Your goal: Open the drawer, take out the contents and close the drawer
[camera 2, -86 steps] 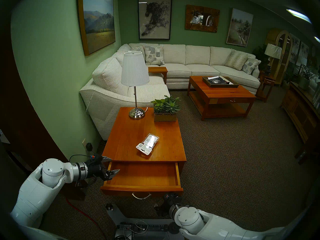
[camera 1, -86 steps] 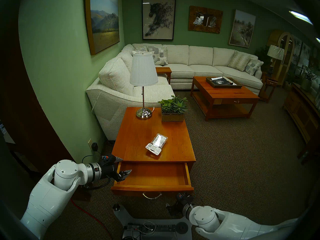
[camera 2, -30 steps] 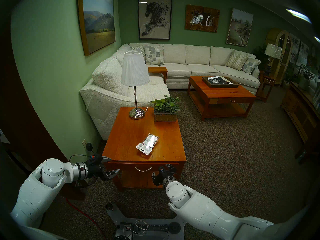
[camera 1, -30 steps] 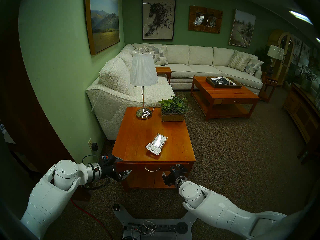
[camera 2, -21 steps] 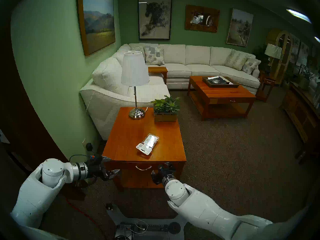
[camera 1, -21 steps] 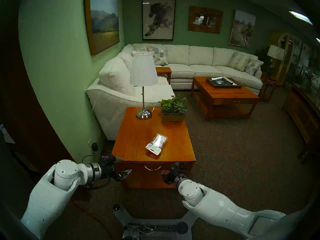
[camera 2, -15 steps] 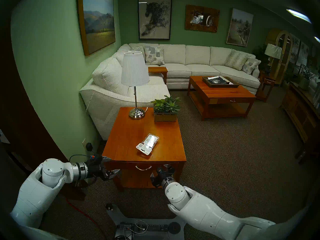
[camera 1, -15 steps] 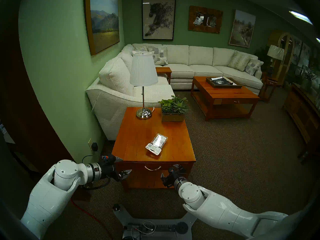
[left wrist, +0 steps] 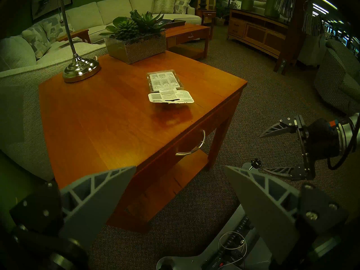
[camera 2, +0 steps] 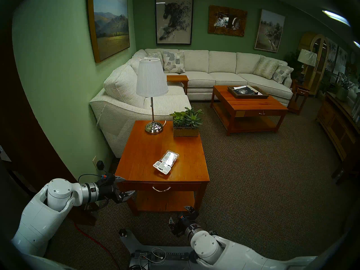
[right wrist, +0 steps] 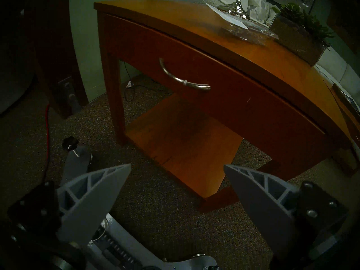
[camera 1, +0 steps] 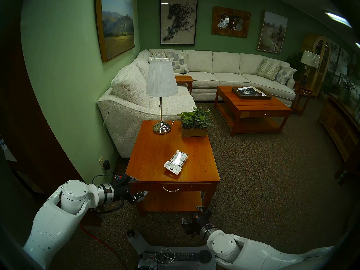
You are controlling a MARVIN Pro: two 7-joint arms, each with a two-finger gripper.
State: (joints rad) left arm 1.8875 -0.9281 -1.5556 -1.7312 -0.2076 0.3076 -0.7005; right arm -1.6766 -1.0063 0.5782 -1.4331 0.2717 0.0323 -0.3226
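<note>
The orange-brown drawer (camera 1: 189, 187) of the side table is shut, its silver bail handle (camera 1: 171, 189) at the front's centre. It also shows in the right wrist view (right wrist: 233, 92). One clear blister pack (camera 1: 176, 162) with a white label and a white flap lies on the table top, also seen in the left wrist view (left wrist: 167, 88). My left gripper (camera 1: 142, 185) is open and empty at the table's front left corner. My right gripper (camera 1: 190, 212) is open and empty, low over the carpet in front of the table's right leg, clear of the drawer.
A lamp (camera 1: 161, 127) and a succulent planter (camera 1: 194, 127) stand at the back of the table top. The table has a lower shelf (camera 1: 171, 202). A white sofa (camera 1: 124, 111) lies behind, a coffee table (camera 1: 253, 106) at the far right. My base (camera 1: 171, 254) and a red cable (camera 1: 97, 236) lie on the carpet.
The drawer, open 2.9 s ago, was pushed shut by my right gripper. Since then the right gripper has drawn back and down from the drawer front. The left arm has not moved.
</note>
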